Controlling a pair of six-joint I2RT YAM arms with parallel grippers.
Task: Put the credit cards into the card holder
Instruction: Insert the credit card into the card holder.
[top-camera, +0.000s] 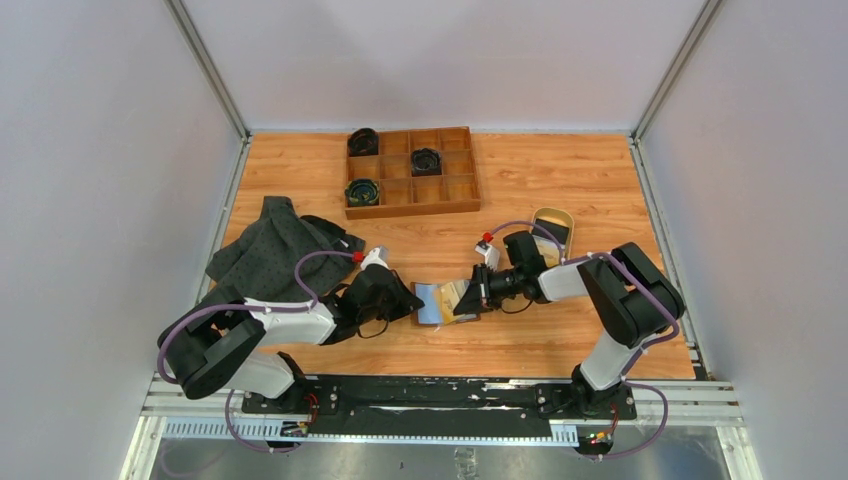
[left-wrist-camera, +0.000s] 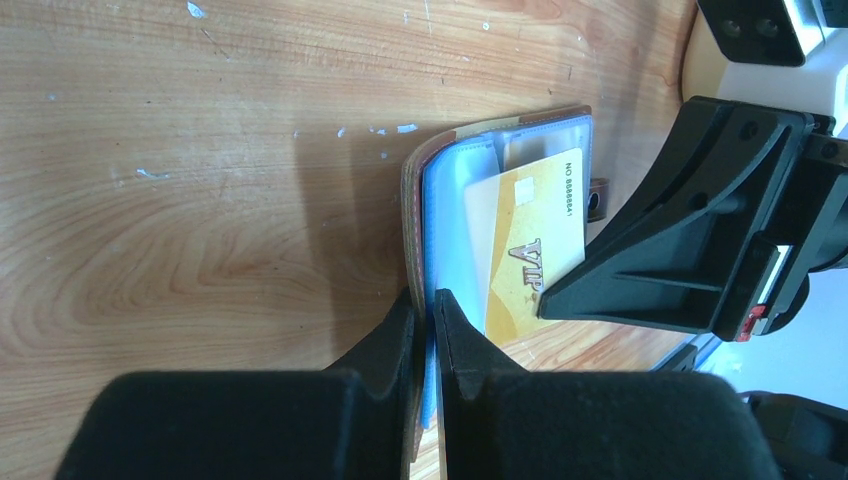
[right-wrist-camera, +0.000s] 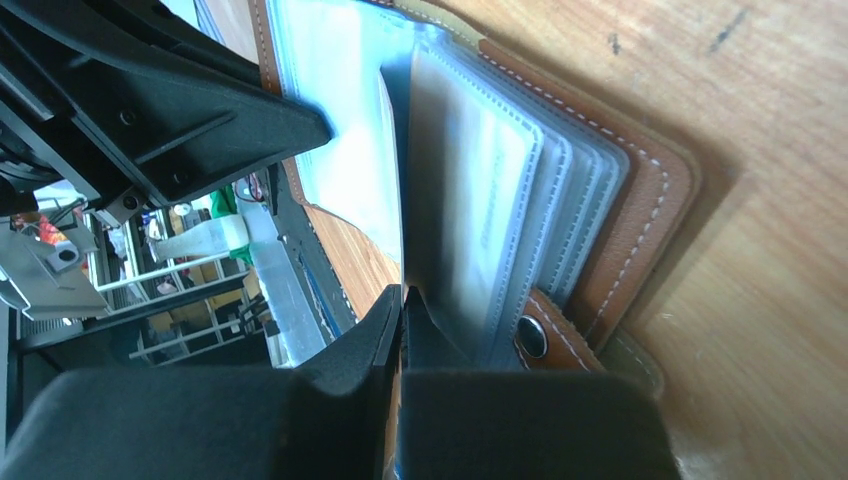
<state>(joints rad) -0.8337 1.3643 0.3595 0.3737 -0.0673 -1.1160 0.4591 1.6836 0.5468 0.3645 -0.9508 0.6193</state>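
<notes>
- The card holder (top-camera: 430, 303) lies open on the wooden tabletop (top-camera: 570, 180), close to the middle of its near edge, between my two wrists. Pale grey walls (top-camera: 100, 150) with metal corner posts close the tabletop in on three sides.
- A dark grey cloth (top-camera: 275, 250) is crumpled by the left edge.
- A brown compartment tray (top-camera: 412, 210) sits at the middle of the far edge, with three dark coiled things (top-camera: 363, 142) in separate compartments.
- A tan oval dish (top-camera: 552, 212) sits toward the right edge, just behind my right wrist.
- My left gripper (left-wrist-camera: 425, 300) is clenched on the card holder's left edge, with the brown cover and a blue sleeve pinched between the fingers.
- My right gripper (right-wrist-camera: 402, 300) is pressed tight on a gold card (left-wrist-camera: 530, 230), which sits part-way inside a clear sleeve.
- Only the left wrist view shows the card's face, with "VIP" and a printed number, and white flecks on the wood.
- The right wrist view shows the fan of clear stitched sleeves (right-wrist-camera: 500, 180) and the snap stud (right-wrist-camera: 531, 336) on its brown strap. There the card appears edge-on.
</notes>
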